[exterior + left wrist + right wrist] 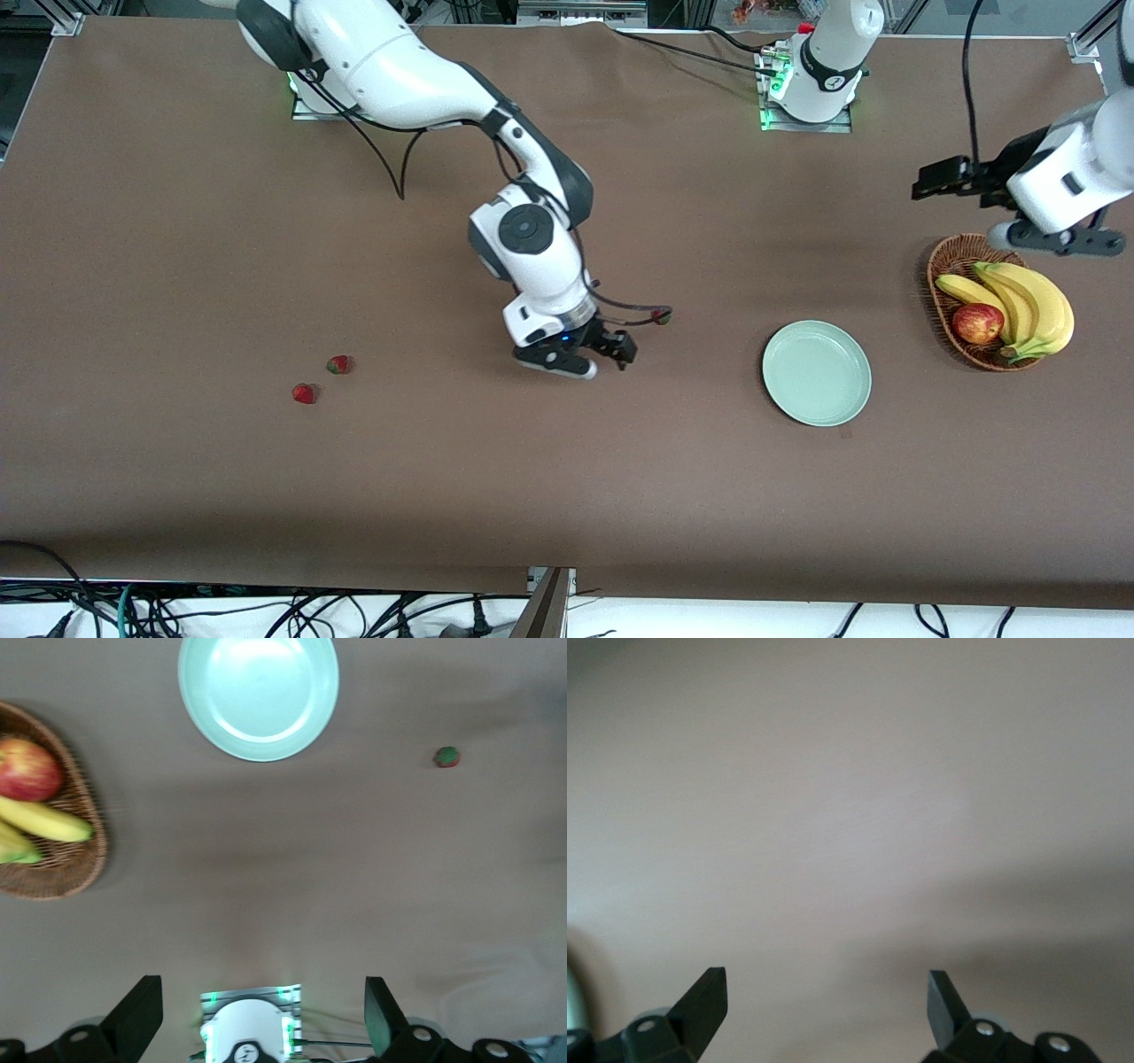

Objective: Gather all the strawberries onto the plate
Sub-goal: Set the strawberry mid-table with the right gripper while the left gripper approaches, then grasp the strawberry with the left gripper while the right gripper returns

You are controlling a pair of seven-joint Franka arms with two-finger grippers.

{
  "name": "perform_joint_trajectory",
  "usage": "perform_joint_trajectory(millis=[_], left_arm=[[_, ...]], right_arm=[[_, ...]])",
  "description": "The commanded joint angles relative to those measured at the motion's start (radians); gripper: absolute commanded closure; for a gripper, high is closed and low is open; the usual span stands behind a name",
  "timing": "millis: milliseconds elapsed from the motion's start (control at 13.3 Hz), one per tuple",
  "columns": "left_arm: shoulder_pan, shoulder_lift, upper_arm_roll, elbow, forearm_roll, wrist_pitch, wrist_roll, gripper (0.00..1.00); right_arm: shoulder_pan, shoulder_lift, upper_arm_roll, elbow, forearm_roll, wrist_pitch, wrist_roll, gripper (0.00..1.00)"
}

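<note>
Three strawberries lie on the brown table. One strawberry (661, 315) is close beside my right gripper (617, 347), which is open and empty low over the table; the right wrist view shows only bare cloth between its fingers (824, 997). Two more strawberries (339, 364) (304, 393) lie together toward the right arm's end. The mint-green plate (816, 372) is empty. My left gripper (943, 177) is open and empty, held high near the basket. The left wrist view (261, 1005) shows the plate (257, 691) and one strawberry (446, 757).
A brown wicker basket (941, 266) with bananas (1032, 306) and a red-yellow apple (977, 322) stands at the left arm's end of the table, beside the plate. It also shows in the left wrist view (71, 877).
</note>
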Motion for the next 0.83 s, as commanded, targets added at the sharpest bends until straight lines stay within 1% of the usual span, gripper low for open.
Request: perform_joint_trajectory(millis=[0,150,225,375,450,526,676,751], left_arm=[[-0.026,0.077,-0.011,-0.008,-0.045,0.115,-0.046,0.0],[-0.052,0.119,-0.051,-0.061,-0.055,0.285,-0.118,0.0],[-0.066,0.131,-0.075,-0.118,-0.055,0.429,-0.179,0.0],[-0.101,0.14,-0.122,-0.242,-0.055,0.656,-0.249,0.0],[-0.123,0.156,-0.129,-0.279,-0.055,0.738,-0.252,0.0],[-0.17,0.204,-0.14,-0.284,-0.055,0.782,-0.263,0.0],[-0.293,0.313,-0.137,-0.276,-0.035,0.916,-0.368,0.0],[-0.324,0.369,-0.139,-0.275,-0.006,0.98,-0.399,0.0]], right_arm=[[-0.08,-0.084,0.011,-0.028,0.008,-0.217,-0.204,0.0],[-0.157,-0.11,0.009,-0.028,0.008,-0.397,-0.386,0.0],[-0.198,-0.117,0.009,-0.028,0.006,-0.46,-0.462,0.0],[-0.279,-0.115,0.009,-0.041,0.003,-0.52,-0.51,0.0],[-0.31,-0.115,0.011,-0.063,0.0,-0.546,-0.539,0.0],[-0.32,-0.118,0.007,-0.084,-0.008,-0.546,-0.595,0.0],[-0.321,-0.135,-0.049,-0.139,-0.009,-0.536,-0.666,0.0],[-0.323,-0.141,-0.072,-0.175,-0.008,-0.521,-0.695,0.0]])
